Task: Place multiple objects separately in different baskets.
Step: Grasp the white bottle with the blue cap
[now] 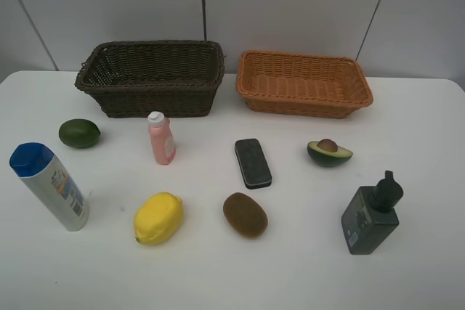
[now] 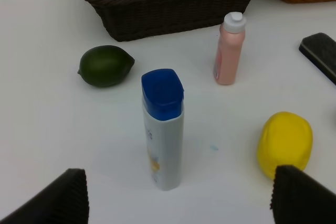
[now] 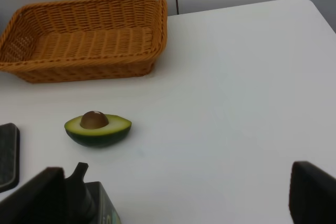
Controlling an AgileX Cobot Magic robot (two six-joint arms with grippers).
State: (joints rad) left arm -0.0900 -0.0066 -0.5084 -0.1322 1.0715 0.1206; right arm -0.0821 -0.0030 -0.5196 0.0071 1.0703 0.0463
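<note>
The left gripper (image 2: 177, 195) is spread wide and holds nothing. The blue-capped white bottle (image 2: 164, 129) stands upright on the tabletop (image 1: 218, 274) just ahead of it, in line with the gap between its two black fingers (image 2: 52, 200) and touching neither. The yellow lemon (image 2: 285, 142) lies just beyond the finger on the robot's right. Farther ahead, the green fruit (image 2: 106, 65) sits off to the left and the small pink bottle (image 2: 229, 51) stands upright off to the right. The dark brown basket (image 2: 173, 14) lies behind both of them, well away from the gripper. The flat black block (image 2: 321, 53) lies far out to the right.

The right gripper (image 3: 173, 195) is also spread wide and empty. The dark grey pump bottle (image 3: 92, 203) stands close against its left finger, and I cannot tell whether they touch. The halved avocado (image 3: 98, 129) lies cut side up a little ahead of that finger. The orange-tan basket (image 3: 157, 19) lies beyond the avocado, well apart from the gripper.

The brown kiwi (image 1: 245, 214) shows only in the high view, lying between the lemon and the pump bottle
</note>
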